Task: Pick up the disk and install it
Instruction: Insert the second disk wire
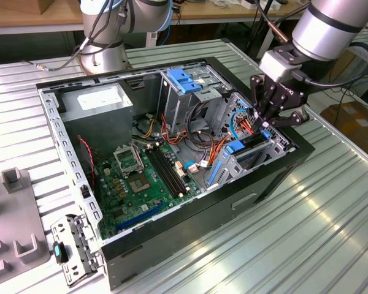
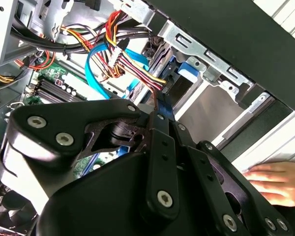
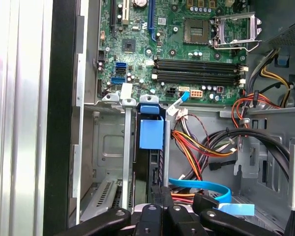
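reaching into the open black computer case (image 1: 172, 245) on the ribbed metal counter (image 1: 319, 233), the black tool (image 1: 271, 117) hovers over the drive cage. the blue-railed silver disk (image 3: 151, 147) stands seated in its bay beneath the tool, whose grip i cannot tell.

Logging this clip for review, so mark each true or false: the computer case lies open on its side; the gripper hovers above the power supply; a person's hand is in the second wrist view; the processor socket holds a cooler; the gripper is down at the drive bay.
1. The computer case lies open on its side: true.
2. The gripper hovers above the power supply: false. It is at the far end of the case, over the drive cage at the exterior view's right.
3. A person's hand shows in the second wrist view: true.
4. The processor socket holds a cooler: false. It is bare.
5. The gripper is down at the drive bay: true.
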